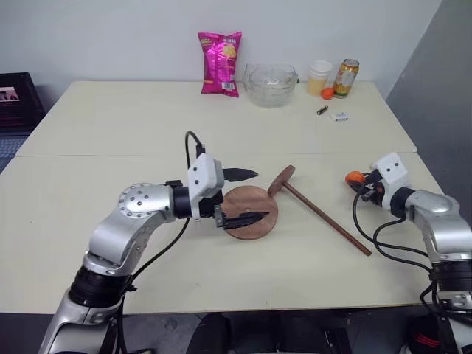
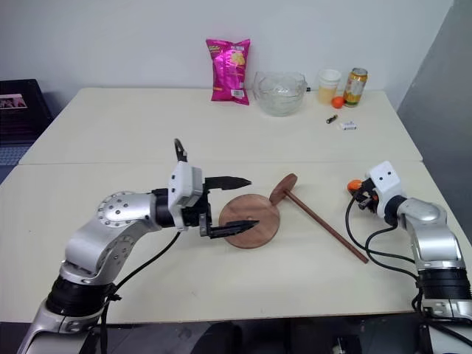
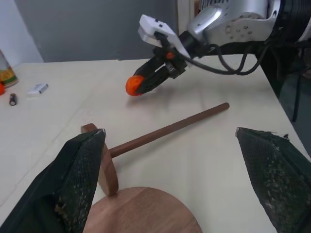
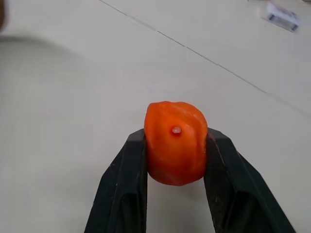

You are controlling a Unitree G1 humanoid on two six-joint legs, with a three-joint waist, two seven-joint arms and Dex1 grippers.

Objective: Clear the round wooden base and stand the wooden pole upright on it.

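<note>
The round wooden base (image 1: 247, 221) lies flat at the table's middle, with nothing on it. My left gripper (image 1: 259, 195) hovers over it pointing right, open, one finger above the disc's far edge and one over its near part. The wooden pole (image 1: 328, 220) lies on the table just right of the base. Its disc head (image 1: 281, 181) stands on edge beside the base rim, and its rod (image 3: 170, 130) runs toward the near right. Farther right, my right gripper (image 4: 176, 141) is shut on a small orange fruit (image 4: 175, 116), held above the table (image 1: 110, 133).
Along the far edge stand a pink snack bag (image 1: 220, 63), a glass bowl (image 1: 271, 83), a cup (image 1: 319, 76), a can (image 1: 345, 77) and another small orange (image 1: 327, 93). A battery (image 1: 322, 110) and a small white box (image 1: 338, 116) lie nearby. An open laptop (image 1: 15, 99) sits beyond the left edge.
</note>
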